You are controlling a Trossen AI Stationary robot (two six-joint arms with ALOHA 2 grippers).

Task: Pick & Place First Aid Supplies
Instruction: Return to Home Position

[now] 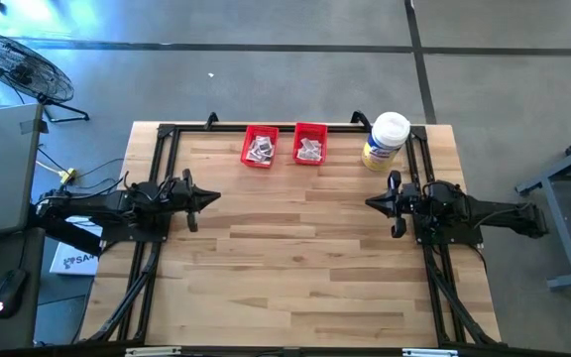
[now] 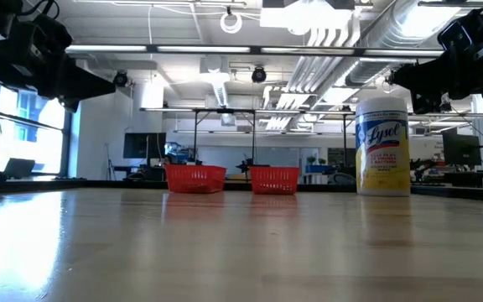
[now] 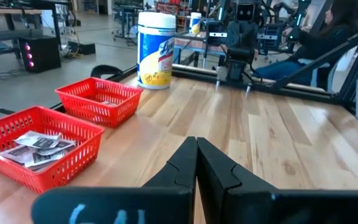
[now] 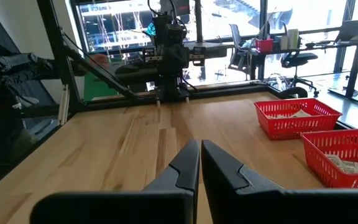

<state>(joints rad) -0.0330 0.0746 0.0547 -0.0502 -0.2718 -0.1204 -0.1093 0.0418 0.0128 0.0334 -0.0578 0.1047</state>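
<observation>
Two red bins stand side by side near the table's far edge, the left bin (image 1: 260,147) and the right bin (image 1: 310,145). First aid packets, small and white-grey, lie inside both (image 1: 260,149) (image 1: 310,150) (image 3: 36,147). My left gripper (image 3: 196,146) (image 1: 216,195) is shut and empty at the table's left side, pointing level toward the right. My right gripper (image 4: 201,149) (image 1: 369,202) is shut and empty at the right side, pointing level toward the left. Both hang above the tabletop, apart from the bins.
A large white-lidded, yellow-labelled wipes jar (image 1: 386,141) stands upright at the far right, beside the right bin. A black frame (image 1: 167,134) runs along the table's far and side edges. Bare wood (image 1: 295,248) stretches between the arms and toward the near edge.
</observation>
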